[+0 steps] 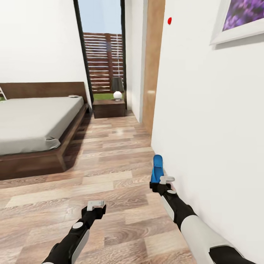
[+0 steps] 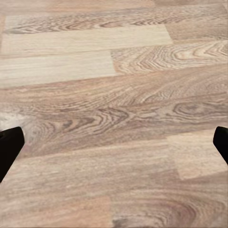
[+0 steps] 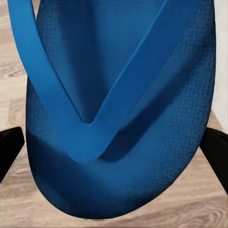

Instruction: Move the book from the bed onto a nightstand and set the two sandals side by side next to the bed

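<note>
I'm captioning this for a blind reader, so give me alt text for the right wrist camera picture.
A bright blue sandal seen close up, its two straps meeting in a V near the rounded end, with wood-plank floor at the edges. Two dark tips of the right gripper sit at either side of the sandal.

A: Which colours mark the furniture?
B: The bed carries a pale grey mattress on a dark brown frame and headboard; the nightstand is dark brown, with a white globe lamp on it.

A: And the surfaces?
B: The floor shows light brown planks with darker swirling grain. The walls are white, one bearing a small red dot and a white-framed purple picture.

A: The brightest item?
B: The sandal, bright blue, its sole finely dotted. The right gripper has black fingers on a black wrist.
</note>
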Robot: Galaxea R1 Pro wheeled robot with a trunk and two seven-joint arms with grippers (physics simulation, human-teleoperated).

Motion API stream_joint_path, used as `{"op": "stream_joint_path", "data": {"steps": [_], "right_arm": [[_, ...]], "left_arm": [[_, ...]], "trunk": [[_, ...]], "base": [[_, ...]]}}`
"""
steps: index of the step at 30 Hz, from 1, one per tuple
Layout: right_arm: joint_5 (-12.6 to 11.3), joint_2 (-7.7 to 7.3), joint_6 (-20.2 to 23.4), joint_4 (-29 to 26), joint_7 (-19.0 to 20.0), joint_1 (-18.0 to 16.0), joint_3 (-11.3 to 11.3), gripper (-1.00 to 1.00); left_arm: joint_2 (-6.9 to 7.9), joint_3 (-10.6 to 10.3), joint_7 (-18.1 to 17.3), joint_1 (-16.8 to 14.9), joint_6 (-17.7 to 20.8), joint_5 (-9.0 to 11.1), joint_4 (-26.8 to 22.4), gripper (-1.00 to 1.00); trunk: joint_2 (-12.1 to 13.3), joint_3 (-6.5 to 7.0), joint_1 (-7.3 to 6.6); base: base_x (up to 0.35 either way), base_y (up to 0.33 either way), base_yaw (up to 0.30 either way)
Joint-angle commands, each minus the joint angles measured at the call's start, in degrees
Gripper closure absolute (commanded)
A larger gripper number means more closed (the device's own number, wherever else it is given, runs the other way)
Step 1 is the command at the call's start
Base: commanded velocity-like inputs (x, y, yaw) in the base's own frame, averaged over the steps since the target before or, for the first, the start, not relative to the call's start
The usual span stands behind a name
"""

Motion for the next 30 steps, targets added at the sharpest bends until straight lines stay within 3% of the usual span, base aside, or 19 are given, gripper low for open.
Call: {"op": "stream_joint_path", "data": {"steps": [1,13,30], "right_arm": [[-0.6,-0.07,0.3,-0.2,-0.4,0.0,0.5,1.00],[-0.6,-0.07,0.3,-0.2,-0.4,0.0,0.5,1.00],[-0.6,-0.07,0.3,-0.2,-0.4,0.0,0.5,1.00]], "left_arm": [[0.04,-0.3,0.4,0.0,0.2,0.6,-0.1,-1.00],[0.04,-0.3,0.4,0.0,0.2,0.6,-0.1,-1.00],[0.04,-0.3,0.3,0.0,0.2,0.6,-0.1,-1.00]], "trunk": [[0.0,-0.05,0.00],[0.0,-0.05,0.00],[0.0,-0.05,0.00]], "base": [[0.035,-0.019,0.258],[0.026,-0.032,0.258],[0.143,-0.123,0.258]]}}
